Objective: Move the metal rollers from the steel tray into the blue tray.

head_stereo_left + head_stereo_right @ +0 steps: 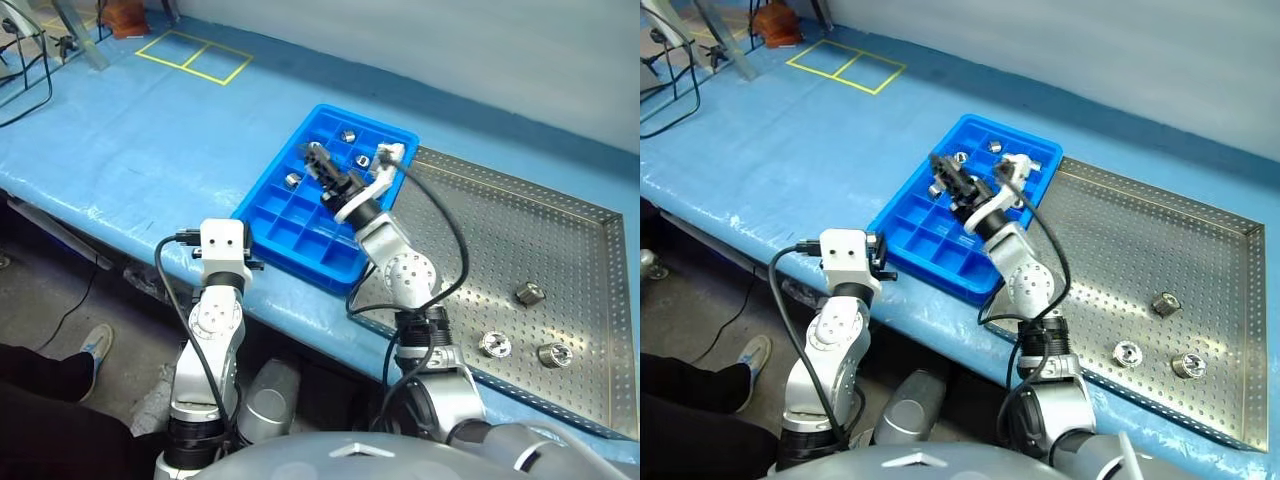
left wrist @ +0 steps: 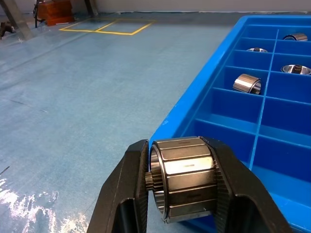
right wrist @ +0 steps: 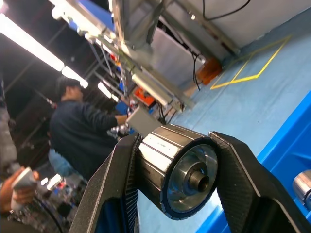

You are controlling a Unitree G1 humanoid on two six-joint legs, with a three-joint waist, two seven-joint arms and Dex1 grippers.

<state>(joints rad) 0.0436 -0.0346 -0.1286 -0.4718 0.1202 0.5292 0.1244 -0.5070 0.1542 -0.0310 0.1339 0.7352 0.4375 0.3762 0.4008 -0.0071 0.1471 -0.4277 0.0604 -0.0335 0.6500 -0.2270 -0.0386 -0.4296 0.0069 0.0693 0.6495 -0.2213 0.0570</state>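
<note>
A roller (image 2: 182,177) is pinched in each gripper, the left gripper (image 2: 182,194) just short of the blue tray (image 1: 300,235), the right gripper (image 3: 177,179) above it, so a tilted release could bounce one onto the table (image 1: 130,160).

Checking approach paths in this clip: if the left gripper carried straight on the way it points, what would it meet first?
Probably the blue tray's near wall; the left gripper, shut on a roller, points at that corner, though depth is unclear.

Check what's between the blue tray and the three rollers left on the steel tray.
Bare perforated steel tray floor lies between the blue tray and the three rollers, with the right arm and its cable passing over it, per the left eye view.
</note>
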